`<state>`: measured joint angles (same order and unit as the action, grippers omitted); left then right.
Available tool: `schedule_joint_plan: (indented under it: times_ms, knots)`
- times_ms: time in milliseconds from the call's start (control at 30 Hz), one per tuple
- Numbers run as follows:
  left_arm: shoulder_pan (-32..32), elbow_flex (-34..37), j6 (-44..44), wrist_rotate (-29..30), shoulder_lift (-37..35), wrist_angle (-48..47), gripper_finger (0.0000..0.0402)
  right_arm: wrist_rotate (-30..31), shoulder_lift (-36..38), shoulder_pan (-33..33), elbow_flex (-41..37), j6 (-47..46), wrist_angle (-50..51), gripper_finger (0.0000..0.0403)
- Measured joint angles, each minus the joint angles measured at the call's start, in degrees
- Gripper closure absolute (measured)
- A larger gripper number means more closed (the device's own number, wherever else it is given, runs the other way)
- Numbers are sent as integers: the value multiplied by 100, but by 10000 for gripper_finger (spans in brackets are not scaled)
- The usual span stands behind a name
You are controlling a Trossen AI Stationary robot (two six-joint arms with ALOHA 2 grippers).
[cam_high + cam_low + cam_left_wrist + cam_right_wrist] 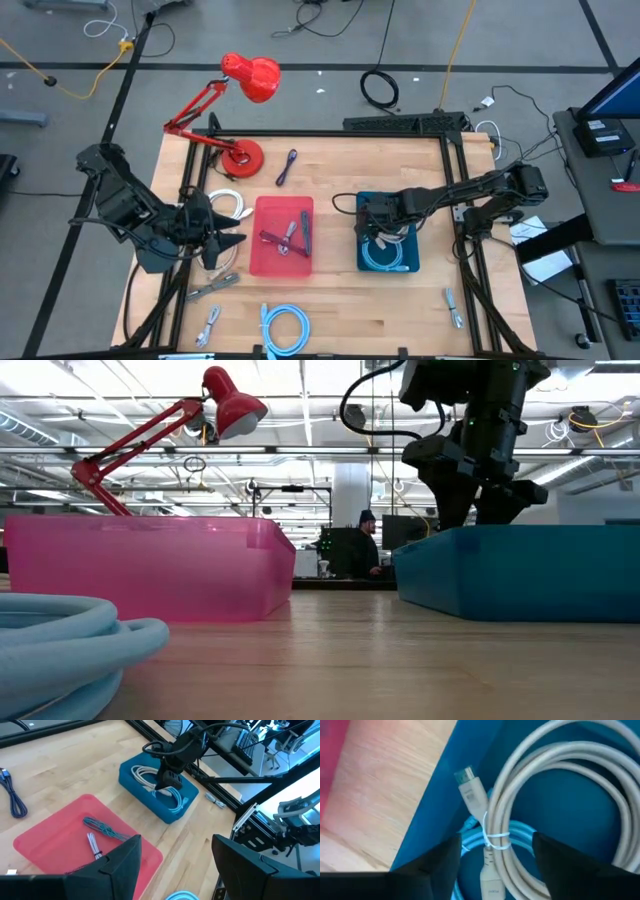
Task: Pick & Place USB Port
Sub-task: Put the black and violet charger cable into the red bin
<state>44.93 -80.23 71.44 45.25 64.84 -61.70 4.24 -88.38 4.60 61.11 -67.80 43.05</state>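
A coiled white USB cable bound with a tie lies in the blue bin, on top of a light blue cable. My right gripper is open just above this coil inside the bin, one finger on each side of the tied section. In the high view it hangs over the bin's far half. The low view hides its fingertips behind the bin wall. My left gripper is open and waits beside the pink bin's left side.
The pink bin holds a few cables. Loose cables lie around: a dark blue one, a white one, a light blue coil at the near edge, and small ones. A red desk lamp stands far left.
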Motion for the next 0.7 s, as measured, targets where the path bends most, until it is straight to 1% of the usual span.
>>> schedule_joint_plan:
  times_ms: [100, 267, 333, 433, 500, 567, 633, 700]
  knots:
    - [-18, 0, -19, 247, -2, -8, 156, -12, 0, 37, 120, 129, -181, 146]
    - [-272, 0, 105, 650, -46, -31, 156, -304, -1, 40, 372, 367, -1198, 146]
    - [-453, 0, 110, 691, -80, -38, 156, -446, -2, 61, 486, 446, -1938, 150]
    - [-850, 0, 110, 691, -116, -273, 156, -661, 0, 138, 608, 537, -3458, 154]
    - [-1269, 0, 115, 684, -116, -571, 156, -742, 0, 225, 664, 550, -4626, 156]
    - [-1802, 0, 115, 549, -114, -893, 156, -740, 0, 329, 696, 622, -5858, 156]
    - [-2462, 0, -13, 314, -111, -1093, 156, -735, 0, 455, 699, 794, -6942, 156]
    - [-3233, 0, -362, 18, -42, -1118, 156, -724, 2, 577, 701, 972, -7711, 157]
